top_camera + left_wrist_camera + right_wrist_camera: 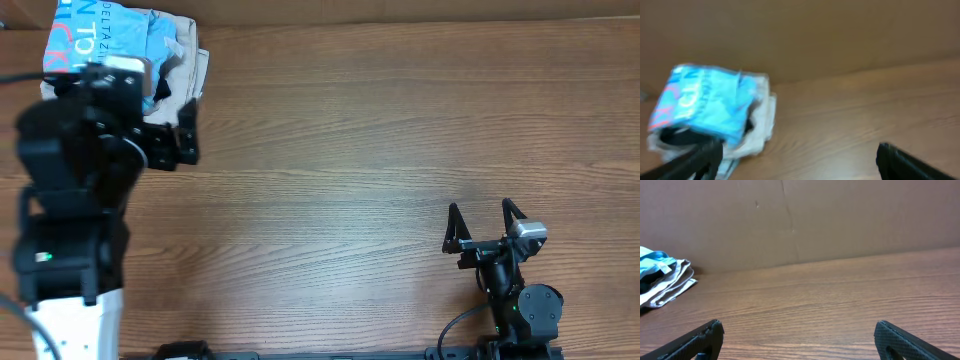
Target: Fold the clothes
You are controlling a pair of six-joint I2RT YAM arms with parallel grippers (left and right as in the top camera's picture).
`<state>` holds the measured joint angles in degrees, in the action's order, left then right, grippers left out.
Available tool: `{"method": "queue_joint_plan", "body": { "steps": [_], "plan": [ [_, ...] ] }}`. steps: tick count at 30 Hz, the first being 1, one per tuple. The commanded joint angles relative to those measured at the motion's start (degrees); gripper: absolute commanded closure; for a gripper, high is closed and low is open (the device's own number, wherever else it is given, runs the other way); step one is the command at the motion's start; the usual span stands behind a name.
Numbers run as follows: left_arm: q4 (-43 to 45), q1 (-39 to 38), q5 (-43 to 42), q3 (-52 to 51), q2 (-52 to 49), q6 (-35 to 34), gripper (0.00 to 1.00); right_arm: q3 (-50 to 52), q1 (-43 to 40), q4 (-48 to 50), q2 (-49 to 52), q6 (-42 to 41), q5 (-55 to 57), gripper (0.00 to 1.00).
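**Sky-blue T-shirt [120,30]: far-left corner, left arm nearest**

The T-shirt is lying as a bundle on top of a beige folded garment [196,66] at the far-left corner of the table [350,150]. Its longer side is running roughly left to right. The left gripper [797,155] is hovering just beside it on the near-right side, jaws spread wide and grasping nothing. The right gripper [482,215] is sitting well apart at the near right, also spread and empty. In judgement, the left arm is looking better placed to reach it.

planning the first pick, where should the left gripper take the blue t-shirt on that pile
Likely the bunched edge of the blue T-shirt facing the open table, coming from that side: it lies crumpled atop pale folded garments, with the wall behind.
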<state>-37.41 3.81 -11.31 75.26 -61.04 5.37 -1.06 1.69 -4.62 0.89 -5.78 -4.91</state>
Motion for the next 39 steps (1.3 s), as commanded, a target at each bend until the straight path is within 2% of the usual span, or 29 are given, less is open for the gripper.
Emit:
{"method": "queue_joint_plan", "body": {
  "steps": [1,6,9,13,17,21,24,33,34,39],
  "plan": [
    [11.52,-0.09,-6.64,-14.01,5.92,-5.2,0.0,0.61,0.28,0.22,-0.72,-0.26,0.37,0.0],
    [34.27,-0.09,-6.69,-36.65,14.56,-12.59,0.0,0.61,0.28,0.2,-0.72,-0.26,0.37,0.0],
    [45.48,-0.09,-6.14,-49.05,21.03,-14.4,0.0,0.61,0.28,0.22,-0.72,-0.26,0.37,0.0],
    [54.84,-0.09,-4.09,-62.79,30.67,-14.88,0.0,0.61,0.28,0.2,-0.72,-0.26,0.37,0.0],
    [58.93,-0.02,-1.66,-71.23,38.6,-15.3,0.0,0.61,0.28,0.22,-0.72,-0.26,0.37,0.0],
    [58.51,0.52,-0.9,-75.1,43.93,-15.54,0.0,0.61,0.28,0.2,-0.72,-0.26,0.37,0.0],
    [54.6,1.29,-0.5,-74.99,46.97,-16.13,0.0,0.61,0.28,0.22,-0.72,-0.26,0.37,0.0],
    [37.48,2.27,1.46,-74.99,56.96,-16.0,0.0,0.61,0.28,0.2,-0.72,-0.26,0.37,0.0],
    [33.53,2.47,1.68,-74.99,60.06,-15.63,0.0,0.61,0.28,0.2,-0.72,-0.26,0.37,0.0],
    [33.75,2.93,2.32,-74.99,60.85,-15.67,0.0,0.61,0.28,0.2,-0.72,-0.26,0.37,0.0]
  ]
}}
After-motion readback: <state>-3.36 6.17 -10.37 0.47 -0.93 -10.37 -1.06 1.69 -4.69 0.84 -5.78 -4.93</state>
